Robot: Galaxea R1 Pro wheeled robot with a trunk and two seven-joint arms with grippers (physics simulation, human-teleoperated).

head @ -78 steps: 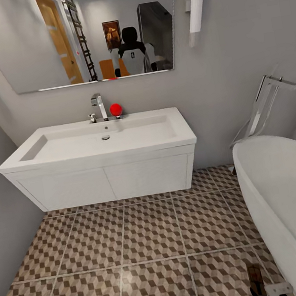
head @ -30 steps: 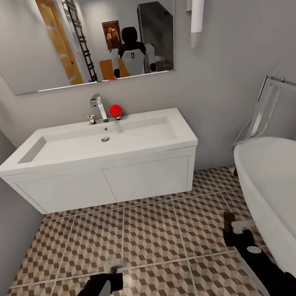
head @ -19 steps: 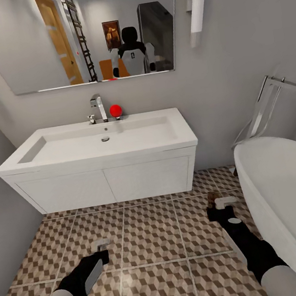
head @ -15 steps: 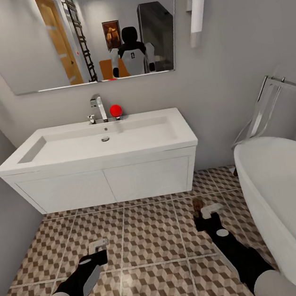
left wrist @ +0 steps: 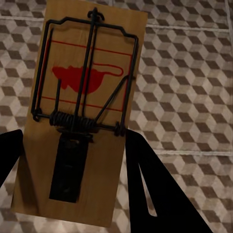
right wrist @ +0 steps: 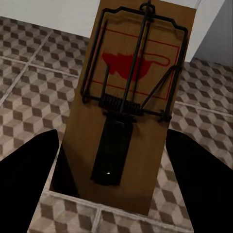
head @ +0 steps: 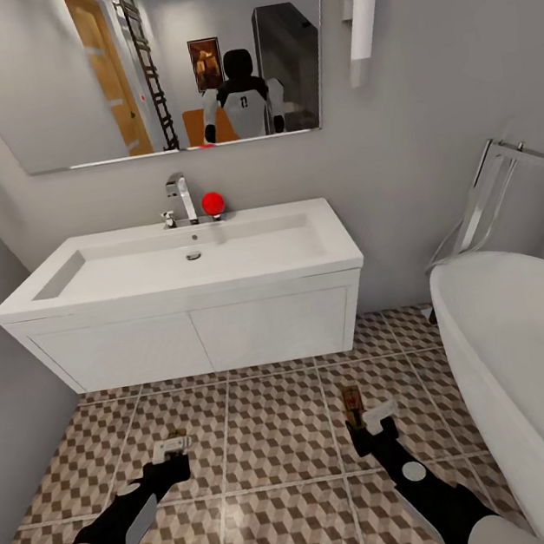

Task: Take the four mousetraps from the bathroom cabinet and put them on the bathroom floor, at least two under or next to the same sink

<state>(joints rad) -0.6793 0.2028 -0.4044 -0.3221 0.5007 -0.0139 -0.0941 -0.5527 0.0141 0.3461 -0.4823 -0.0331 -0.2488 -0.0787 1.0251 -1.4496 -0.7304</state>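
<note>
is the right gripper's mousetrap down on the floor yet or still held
Held. In the right wrist view the mousetrap sits between the dark fingers; whether it touches the floor before the sink, cannot tell.

The cube-patterned tile floor (head: 268,413) carries the white bathtub (head: 534,371). Between each gripper's fingers, a mousetrap (left wrist: 82,116) (right wrist: 131,102) shows against the tiles; contact unclear.

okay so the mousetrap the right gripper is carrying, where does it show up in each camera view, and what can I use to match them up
Head view: the mousetrap pokes out ahead of the right gripper, low and right of centre, in front of the sink.
Right wrist view: the same mousetrap stands large in the middle between the dark fingers.
Left wrist view: that trap is not there; the left one is.
Shared landmark: the cube-pattern bathroom floor.
</note>
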